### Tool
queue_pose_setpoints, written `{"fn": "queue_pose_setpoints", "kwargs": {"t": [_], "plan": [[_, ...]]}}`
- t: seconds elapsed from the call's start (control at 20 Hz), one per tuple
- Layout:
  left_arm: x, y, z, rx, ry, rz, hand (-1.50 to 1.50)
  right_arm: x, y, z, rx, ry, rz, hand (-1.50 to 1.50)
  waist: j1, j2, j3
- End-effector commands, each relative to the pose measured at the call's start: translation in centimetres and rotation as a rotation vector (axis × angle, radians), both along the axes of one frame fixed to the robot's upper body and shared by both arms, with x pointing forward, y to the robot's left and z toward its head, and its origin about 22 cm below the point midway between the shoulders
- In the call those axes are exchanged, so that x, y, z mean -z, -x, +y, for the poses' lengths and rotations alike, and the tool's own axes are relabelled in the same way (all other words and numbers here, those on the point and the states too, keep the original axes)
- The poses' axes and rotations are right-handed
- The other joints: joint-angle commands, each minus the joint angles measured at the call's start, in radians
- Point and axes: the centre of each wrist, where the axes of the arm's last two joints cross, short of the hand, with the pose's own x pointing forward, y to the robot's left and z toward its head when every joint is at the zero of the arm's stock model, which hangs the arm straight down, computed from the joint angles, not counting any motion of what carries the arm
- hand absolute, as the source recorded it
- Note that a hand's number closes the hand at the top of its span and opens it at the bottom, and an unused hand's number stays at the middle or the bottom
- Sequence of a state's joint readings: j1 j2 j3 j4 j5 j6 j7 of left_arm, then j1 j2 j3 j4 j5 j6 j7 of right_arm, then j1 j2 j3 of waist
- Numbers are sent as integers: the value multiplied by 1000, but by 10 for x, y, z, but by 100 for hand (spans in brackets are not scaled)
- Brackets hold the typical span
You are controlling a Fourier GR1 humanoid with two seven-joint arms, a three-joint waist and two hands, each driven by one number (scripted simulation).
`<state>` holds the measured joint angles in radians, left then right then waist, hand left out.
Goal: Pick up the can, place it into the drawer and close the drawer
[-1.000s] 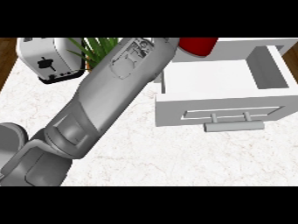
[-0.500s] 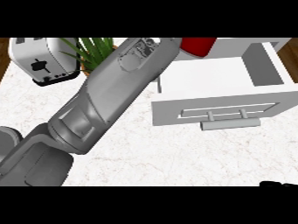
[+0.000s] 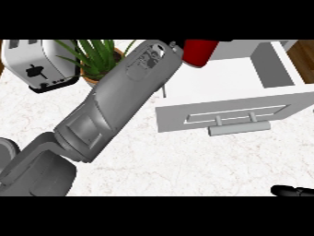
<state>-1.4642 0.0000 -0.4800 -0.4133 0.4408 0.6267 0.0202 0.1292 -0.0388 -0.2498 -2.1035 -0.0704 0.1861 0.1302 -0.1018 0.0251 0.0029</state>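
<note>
Right hand (image 3: pixel 302 191) at 5 o'clock; whether it is open or closed cannot be told.
One red can (image 3: pixel 199 51) at 1 o'clock, one open drawer (image 3: pixel 237 114), one toaster (image 3: pixel 37 64), one potted plant (image 3: pixel 95 57).

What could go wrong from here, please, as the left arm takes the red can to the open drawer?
The picture's top edge cuts off the left hand, so the hold on the red can cannot be checked. The can sits at the open drawer's back corner, where it could catch the wall. The plant stands close beside the arm.
</note>
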Motion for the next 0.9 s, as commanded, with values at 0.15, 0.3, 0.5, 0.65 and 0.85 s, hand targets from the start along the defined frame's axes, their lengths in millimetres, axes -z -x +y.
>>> {"fn": "queue_pose_setpoints", "kwargs": {"t": [0.15, 0.3, 0.5, 0.65, 0.85], "plan": [[0, 0, -3, 16, -40, -18, 150, -4, -11, 7, -6, 19, -31, -150, -4, 3, 0], [22, 0, 4, -15, -92, -37, 150, -12, -8, 17, -11, 12, -27, -150, -15, 3, -1], [22, 2, 0, -87, -71, -13, -150, -12, -4, -5, -45, 12, -17, -150, -40, 2, 1], [30, 1, 4, -112, -62, -20, -150, -12, -5, 4, -37, 29, -38, -150, -48, 8, 1], [35, 0, 7, -134, -69, -35, -150, -14, -1, -1, -39, 26, -38, -150, -44, 6, 0]]}}
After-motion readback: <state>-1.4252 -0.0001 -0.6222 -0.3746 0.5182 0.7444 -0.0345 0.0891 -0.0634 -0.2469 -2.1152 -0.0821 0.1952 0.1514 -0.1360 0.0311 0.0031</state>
